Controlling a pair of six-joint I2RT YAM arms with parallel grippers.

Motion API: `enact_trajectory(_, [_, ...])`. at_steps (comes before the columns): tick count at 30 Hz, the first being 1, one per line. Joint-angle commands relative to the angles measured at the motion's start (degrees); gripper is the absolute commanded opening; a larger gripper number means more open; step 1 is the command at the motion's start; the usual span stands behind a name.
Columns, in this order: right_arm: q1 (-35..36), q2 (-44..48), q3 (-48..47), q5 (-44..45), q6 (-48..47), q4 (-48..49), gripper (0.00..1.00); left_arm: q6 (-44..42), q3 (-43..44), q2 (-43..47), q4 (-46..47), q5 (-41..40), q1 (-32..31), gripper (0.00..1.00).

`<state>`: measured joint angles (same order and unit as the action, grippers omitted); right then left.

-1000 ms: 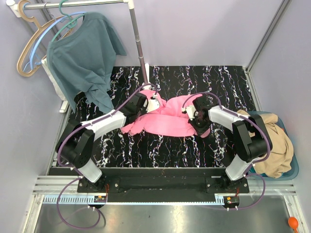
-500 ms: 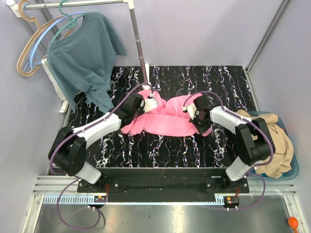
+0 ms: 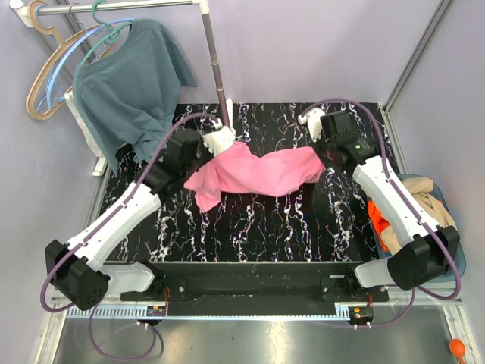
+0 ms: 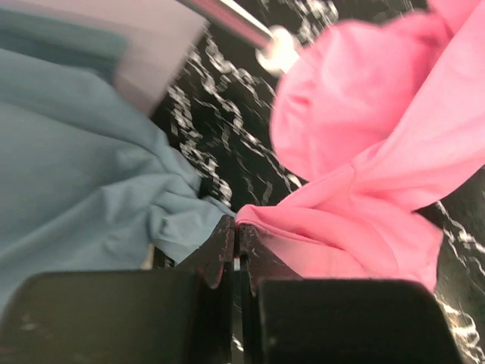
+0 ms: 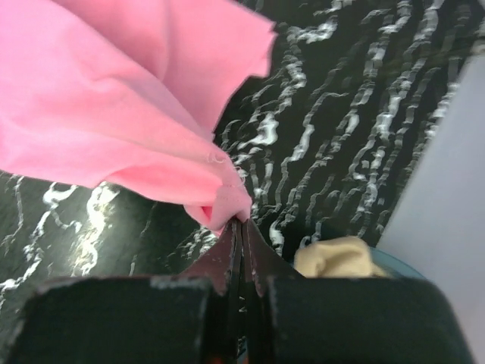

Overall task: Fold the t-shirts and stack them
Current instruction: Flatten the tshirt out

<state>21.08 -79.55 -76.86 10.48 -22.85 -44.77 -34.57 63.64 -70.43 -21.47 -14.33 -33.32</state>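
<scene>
The bright pink t-shirt (image 3: 258,173) hangs stretched between both arms above the black marbled table (image 3: 258,220), sagging in the middle. My left gripper (image 3: 222,141) is shut on its left end; in the left wrist view the pink t-shirt (image 4: 379,152) runs out from my closed left gripper (image 4: 237,226). My right gripper (image 3: 317,144) is shut on the right end, and the pink t-shirt (image 5: 114,114) fans out from my right gripper (image 5: 241,224). A tan-beige t-shirt (image 3: 433,227) and an orange t-shirt (image 3: 381,220) lie in the blue basket (image 3: 455,265) at the right.
A dusty teal-blue shirt (image 3: 129,91) hangs on a hanger from the metal rack, whose upright pole (image 3: 216,61) stands just behind my left gripper. The same teal-blue shirt (image 4: 68,167) fills the left of the left wrist view. Lilac walls close in the table.
Both arms have risen and reached back, lifting the pink t-shirt off the table and pulling it wide. The right gripper closed on its right end. The orange t-shirt now shows in the basket.
</scene>
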Motion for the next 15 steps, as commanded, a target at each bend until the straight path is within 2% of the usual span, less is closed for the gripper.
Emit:
enact_trajectory(1, [-0.9, 0.0, -8.7, 9.1, -0.3, -0.6, 0.0, -0.2, 9.2, 3.8, 0.0, -1.7, 0.0, 0.0])
enact_trajectory(8, [-6.6, -4.3, -24.3, 9.6, -2.7, 1.4, 0.0, -0.5, 19.3, 3.0, 2.7, -4.7, 0.4, 0.0])
enact_trajectory(15, [-6.9, -13.0, -41.7, 11.0, -7.5, 1.4, 0.0, -4.7, 31.2, -3.8, 7.8, -9.1, 0.7, 0.0])
